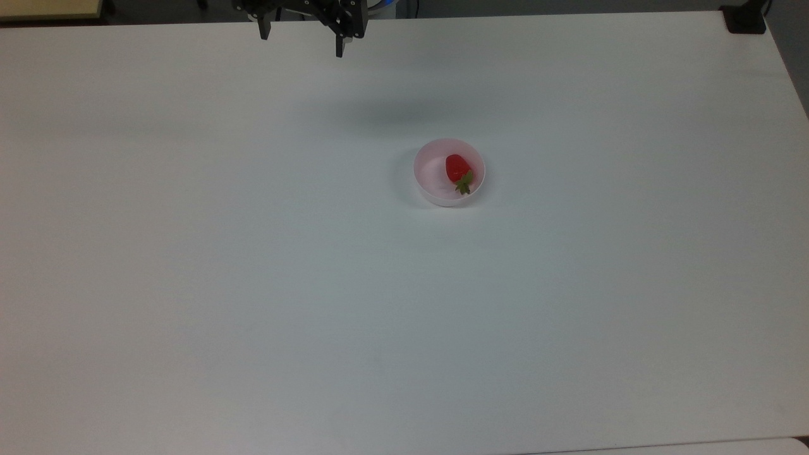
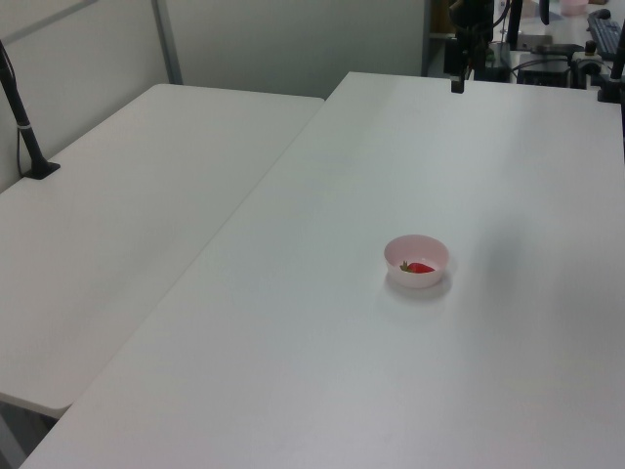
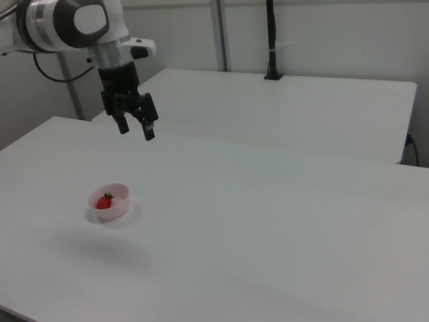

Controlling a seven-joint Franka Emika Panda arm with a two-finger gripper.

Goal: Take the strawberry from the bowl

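Nothing picked up yet: strawberry (image 1: 457,168) lying in pink bowl (image 1: 432,189) near centre of top view, gripper (image 1: 301,43) spread wide and empty at upper edge, well apart.

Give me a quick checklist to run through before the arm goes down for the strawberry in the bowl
1. Strawberry lies in the bowl, against the top view's right wall: ok.
2. Bowl upright on the table: ok.
3. Gripper open and holding nothing: ok.
4. Gripper above the bowl: not ok, it hangs high near the table's far edge in the top view.
5. Nothing on the table between gripper and bowl: ok.
6. Room for a finger between the strawberry and the wall: cannot tell.
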